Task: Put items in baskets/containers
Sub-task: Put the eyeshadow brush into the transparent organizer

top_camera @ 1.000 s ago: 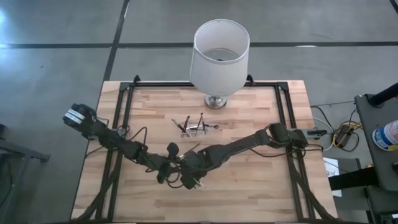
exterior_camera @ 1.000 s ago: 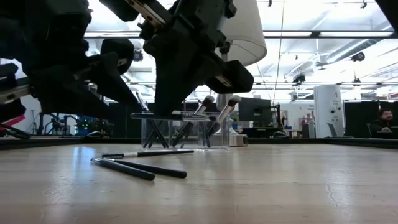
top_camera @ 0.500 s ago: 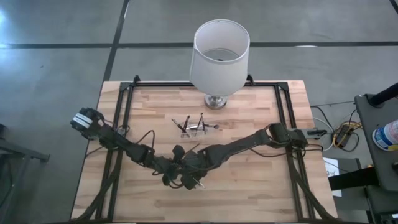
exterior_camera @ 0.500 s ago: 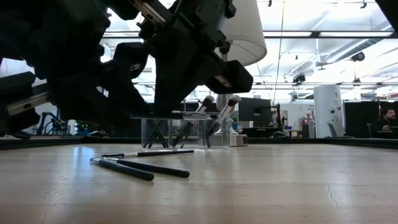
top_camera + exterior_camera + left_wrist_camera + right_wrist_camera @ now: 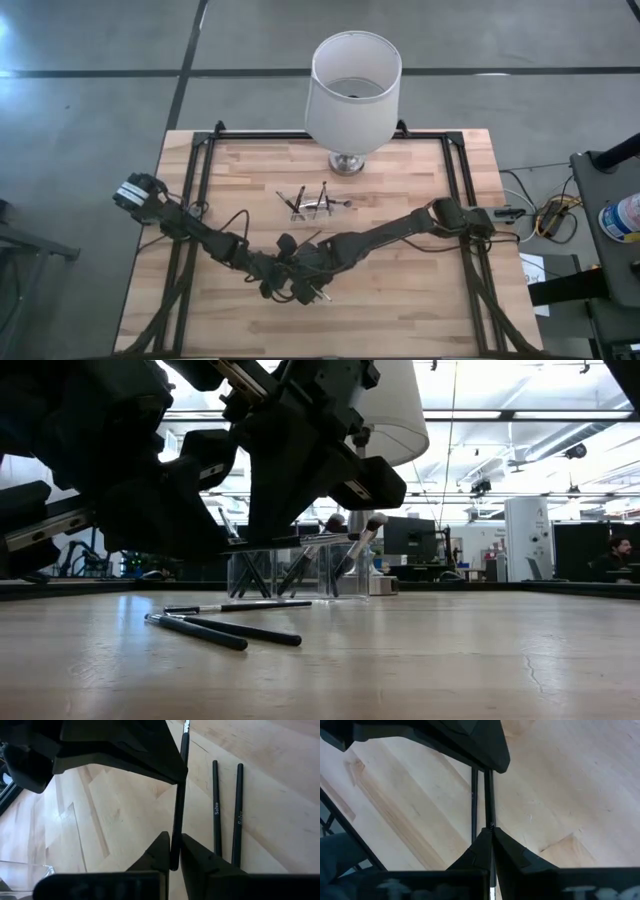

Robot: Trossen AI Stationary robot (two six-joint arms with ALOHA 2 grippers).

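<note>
Bench (image 5: 420,190): pale butcher-block top in a black frame.
White lampshade (image 5: 352,88) on metal base: 12 o'clock edge of bench, overhanging clear holder in low view.
Clear holder (image 5: 312,204): just 6 o'clock of lamp base, centre of bench; several dark brushes leaning inside, pale tips up.
Three loose brushes (image 5: 225,630): flat on wood at 6 o'clock of holder, side by side, not touching either hand.
Cables, blue-labelled container: off bench at 3 o'clock.
Left hand (image 5: 283,283): low over bench at 6 o'clock of holder, closed on one thin dark brush (image 5: 177,810); two of the loose brushes just beside it in left wrist view.
Right hand (image 5: 312,290): touching distance of left hand, fingers closed on a thin dark stick (image 5: 489,810).
Obstruction: both arms crossing in front of holder in low view, hiding its left part.
Change: left hand's fingers, apart a second ago, now pinched together; left arm drawn closer to right. Holder, loose brushes, lampshade unmoved.
</note>
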